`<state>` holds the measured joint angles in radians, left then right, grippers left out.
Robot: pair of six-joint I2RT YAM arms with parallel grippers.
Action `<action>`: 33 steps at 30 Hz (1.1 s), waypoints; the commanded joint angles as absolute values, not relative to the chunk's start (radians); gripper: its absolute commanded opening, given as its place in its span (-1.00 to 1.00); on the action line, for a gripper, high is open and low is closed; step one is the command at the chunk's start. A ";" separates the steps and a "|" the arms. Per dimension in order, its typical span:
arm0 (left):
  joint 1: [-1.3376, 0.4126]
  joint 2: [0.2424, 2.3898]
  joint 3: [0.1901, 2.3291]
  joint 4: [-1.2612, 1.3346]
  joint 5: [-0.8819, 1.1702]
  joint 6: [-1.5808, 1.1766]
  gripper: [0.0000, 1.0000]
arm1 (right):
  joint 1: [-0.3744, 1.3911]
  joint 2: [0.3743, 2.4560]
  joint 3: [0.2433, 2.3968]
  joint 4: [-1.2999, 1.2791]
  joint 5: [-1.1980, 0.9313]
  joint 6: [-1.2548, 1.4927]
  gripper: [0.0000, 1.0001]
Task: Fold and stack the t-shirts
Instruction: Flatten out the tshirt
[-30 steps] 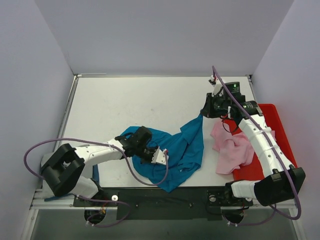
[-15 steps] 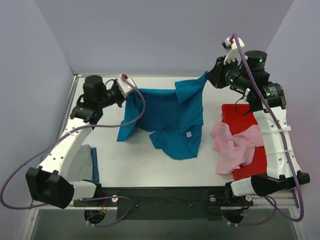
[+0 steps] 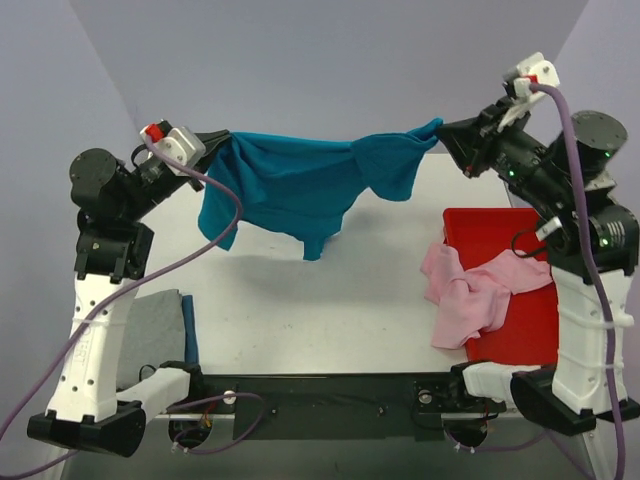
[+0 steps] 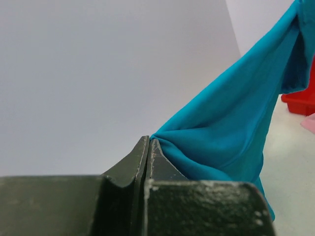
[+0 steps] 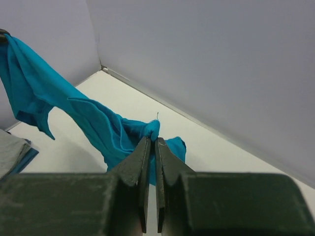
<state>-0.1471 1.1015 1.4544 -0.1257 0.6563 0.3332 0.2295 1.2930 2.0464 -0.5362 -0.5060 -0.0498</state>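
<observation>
From above, my left pincer [image 3: 215,138] and my right pincer [image 3: 440,130] each pinch one end of the teal-blue t-shirt [image 3: 290,180]. It hangs stretched between them, high over the far half of the table [image 3: 330,300], and its lowest fold is clear of the surface. The pale pink t-shirt [image 3: 470,295] lies crumpled, half over the rim of the red tray [image 3: 520,330], and the light grey t-shirt [image 3: 150,325] lies flat by my left base. In my left wrist view the fingertips [image 4: 162,162] are pressed together on a bunched corner of teal cloth, which falls away to the right. In my right wrist view the fingertips [image 5: 135,167] are likewise clamped on a small tuft of it, with the rest trailing off to the left. I judge this to be the spreading step for the first fold. Next I must lower both ends evenly and lay the shirt flat without letting either corner slip.
</observation>
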 commanded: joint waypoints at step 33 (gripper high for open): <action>-0.086 1.448 1.610 0.422 0.486 0.287 -1.00 | 0.180 1.879 2.514 -0.146 -0.465 0.104 -1.00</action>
